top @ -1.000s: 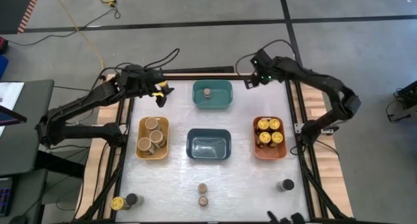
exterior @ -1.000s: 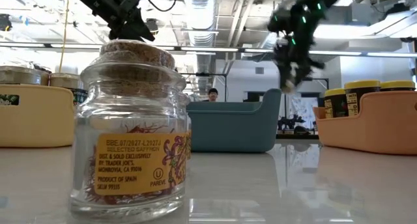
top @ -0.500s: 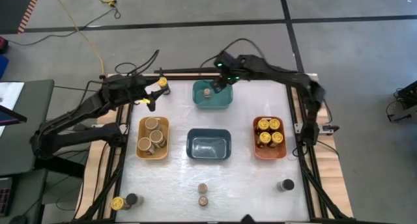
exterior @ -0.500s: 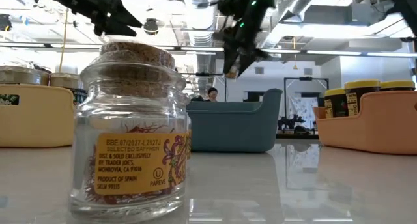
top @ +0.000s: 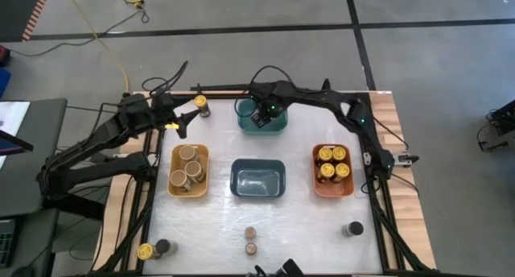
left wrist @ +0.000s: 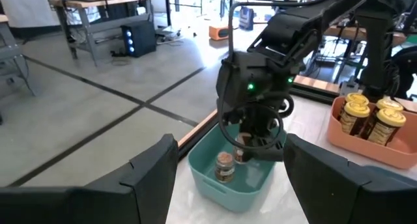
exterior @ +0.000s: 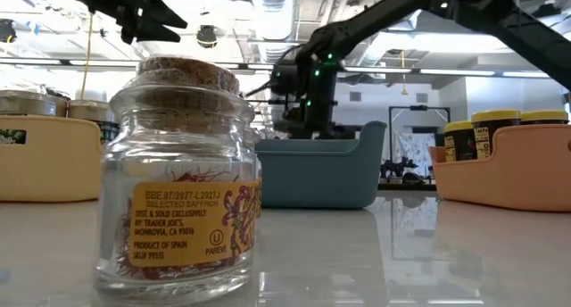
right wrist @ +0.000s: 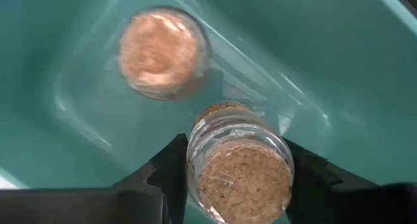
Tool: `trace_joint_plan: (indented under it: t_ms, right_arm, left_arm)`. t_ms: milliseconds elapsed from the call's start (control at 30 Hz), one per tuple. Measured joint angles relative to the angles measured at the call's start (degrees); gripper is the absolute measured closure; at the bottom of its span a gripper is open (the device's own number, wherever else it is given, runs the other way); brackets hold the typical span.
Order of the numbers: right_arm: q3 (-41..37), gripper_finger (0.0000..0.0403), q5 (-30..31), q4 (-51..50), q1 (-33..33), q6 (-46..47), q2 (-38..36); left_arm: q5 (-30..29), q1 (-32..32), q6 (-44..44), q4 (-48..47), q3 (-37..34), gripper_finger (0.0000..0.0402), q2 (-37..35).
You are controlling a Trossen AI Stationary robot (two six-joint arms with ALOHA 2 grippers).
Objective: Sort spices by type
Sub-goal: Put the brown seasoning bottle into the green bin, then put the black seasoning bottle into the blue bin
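Clear glass jar with rough cork stopper (exterior: 183,178), near edge of table: smooth, glossy glass; printed orange paper label.
Second clear glass cork-topped jar (right wrist: 240,165), between the right gripper's matt black plastic fingers (right wrist: 171,172): granular, matt cork.
Teal rectangular plastic bin (right wrist: 339,74), far centre: smooth, glossy moulded walls.
Dark-blue plastic bin (top: 257,179), centre: satin sheen.
Orange plastic bin (exterior: 513,169), right: smooth, matt.
Yellow plastic bin (exterior: 49,160), left: smooth, matt.
White tabletop (exterior: 401,253): polished, mirror-like; light wooden side boards (top: 400,172), black metal frame rails.
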Motion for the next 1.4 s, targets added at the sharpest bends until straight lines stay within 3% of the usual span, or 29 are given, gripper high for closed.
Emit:
trace_joint_plan:
  t_ms: [100, 333, 800, 1200, 1400]
  right_arm:
    - [0.02, 0.0190, -0.35, 0.97, 0.40, 0.19, 0.44]
    - [0.02, 0.0124, 0.13, 2.09, 0.41, 1.12, 0.51]
    - [0.03, 0.0118, 0.26, 0.60, 0.63, 2.16, -1.54]
    - [-1.05, 0.0118, 1.36, -4.89, 2.71, 1.21, -16.05]
    - [-14.45, 0.0117, 1.15, 1.64, 5.53, 1.14, -26.95]
  left_arm:
    - [0.00, 0.00, -0.02, -0.04, 0.00, 0.0136, 0.07]
    - [-0.01, -0.02, 0.01, -0.12, 0.00, 0.0136, 0.24]
    - [-0.02, -0.02, 0.01, -2.02, 0.00, 0.0136, 0.24]
    - [0.01, -0.18, -6.04, -1.30, -0.02, 0.0136, 0.24]
    - [2.51, -1.78, -8.91, -1.84, -0.02, 0.0136, 0.22]
